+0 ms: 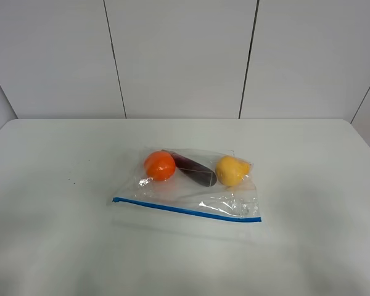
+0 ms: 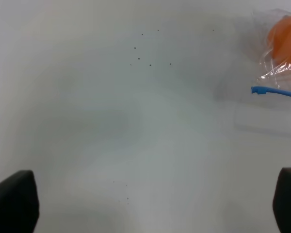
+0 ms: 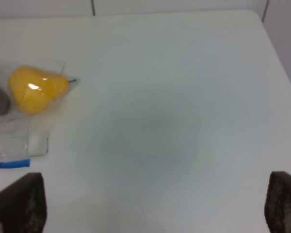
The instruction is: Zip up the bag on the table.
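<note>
The left gripper [image 2: 150, 204] has its jaws spread wide, 2 dark fingertips [image 2: 12, 201] showing at the far corners of its wrist view with bare table [image 2: 111, 126] between them. The right gripper [image 3: 155, 206] is likewise spread wide and holds nothing, its fingertips [image 3: 19, 204] above bare tabletop. Neither touches the bag [image 1: 191, 185], which lies flat near the middle of the table. Its long axis runs across the table from left to right, with the blue zipper strip [image 1: 185, 209] along the near edge, sloping slightly nearer toward the right end. Inside, along the far side, sit 3 items in a row: an orange fruit [image 1: 160, 165], a dark purple piece [image 1: 194, 169], and a yellow fruit [image 1: 232, 170].
</note>
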Robot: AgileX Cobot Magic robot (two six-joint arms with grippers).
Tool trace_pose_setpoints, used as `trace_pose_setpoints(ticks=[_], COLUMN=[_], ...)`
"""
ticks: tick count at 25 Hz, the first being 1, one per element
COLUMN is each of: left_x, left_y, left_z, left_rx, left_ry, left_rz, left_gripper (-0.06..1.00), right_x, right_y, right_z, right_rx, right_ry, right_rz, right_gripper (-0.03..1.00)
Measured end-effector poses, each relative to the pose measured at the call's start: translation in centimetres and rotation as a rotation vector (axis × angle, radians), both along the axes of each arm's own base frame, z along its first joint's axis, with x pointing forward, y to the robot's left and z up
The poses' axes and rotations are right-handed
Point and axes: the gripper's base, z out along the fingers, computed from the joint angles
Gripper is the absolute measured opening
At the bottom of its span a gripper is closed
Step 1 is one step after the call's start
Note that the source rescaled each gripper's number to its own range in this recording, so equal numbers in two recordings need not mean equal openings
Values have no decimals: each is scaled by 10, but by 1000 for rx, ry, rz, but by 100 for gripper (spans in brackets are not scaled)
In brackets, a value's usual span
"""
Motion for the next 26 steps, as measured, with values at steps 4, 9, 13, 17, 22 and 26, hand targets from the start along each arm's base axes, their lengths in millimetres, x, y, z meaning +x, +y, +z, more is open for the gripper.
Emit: trace_pose_setpoints(ticks=[4,9,13,17,22,26], left_x=[0,0,0,0,0,0], left_y=[0,0,0,0,0,0], left_z=[0,0,0,0,0,0], left_rx=[0,0,0,0,0,0], left_ry=[0,0,0,0,0,0], left_rz=[0,0,0,0,0,0], left_gripper=[100,100,100,100,100,100], right_x=[0,0,0,0,0,0], right_y=[0,0,0,0,0,0], right_z=[0,0,0,0,0,0], right_rx=[0,15,20,20,20,20], right_ry=[0,0,0,0,0,0], right_rz=[-1,-7,-10,-10,-10,-10], right_gripper=[100,100,100,100,100,100])
